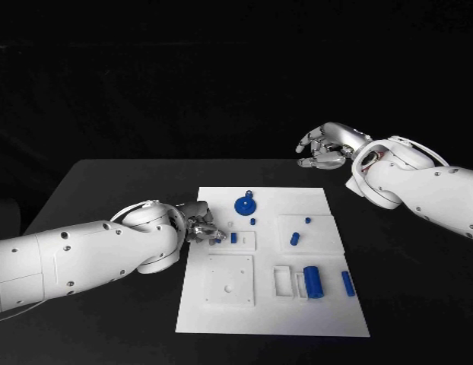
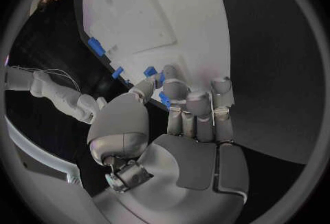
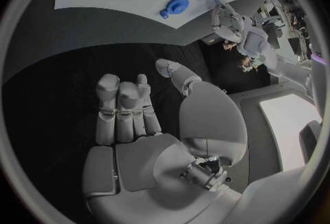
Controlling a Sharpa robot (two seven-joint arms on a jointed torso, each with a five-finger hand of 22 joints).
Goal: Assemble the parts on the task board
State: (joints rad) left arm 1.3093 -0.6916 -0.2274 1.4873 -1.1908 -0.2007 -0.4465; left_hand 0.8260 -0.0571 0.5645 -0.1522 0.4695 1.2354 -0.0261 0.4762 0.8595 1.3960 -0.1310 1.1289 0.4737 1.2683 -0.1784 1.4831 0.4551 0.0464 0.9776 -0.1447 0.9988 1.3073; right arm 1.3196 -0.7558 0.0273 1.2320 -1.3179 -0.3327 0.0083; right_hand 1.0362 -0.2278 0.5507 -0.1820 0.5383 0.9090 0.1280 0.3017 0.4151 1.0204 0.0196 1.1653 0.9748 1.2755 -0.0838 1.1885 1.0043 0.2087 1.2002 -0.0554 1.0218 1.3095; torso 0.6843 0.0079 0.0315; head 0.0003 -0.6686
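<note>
1. Two white robot arms reach over a black table (image 1: 116, 182); the white task board (image 1: 269, 266) lies in its middle and is the landmark for every place below.
2. At the board's left edge, the left hand (image 1: 201, 228) hovers above the board. In the left wrist view its fingertips (image 2: 175, 89) are partly open above a small blue part (image 2: 165, 100), not pinching it, and most of the piece is hidden.
3. On the board's far half lies a round blue part (image 1: 246, 205) with a knob. A tiny blue peg (image 1: 253, 221) sits just nearer than it, and a short blue bar (image 1: 295, 239) lies to the right.
4. On the board's near right quarter, a blue cylinder (image 1: 313, 282) lies beside a slimmer blue bar (image 1: 348, 284).
5. Beyond the board's far right corner, well apart from it, the right hand (image 1: 326, 146) hovers above the table. Its fingers (image 3: 120, 105) are curled in loosely and hold nothing.
6. Judging by looks, the parts are light, rigid plastic, smooth and liable to slip or roll. The cylinder is best gripped across its middle, the round part by its knob.
</note>
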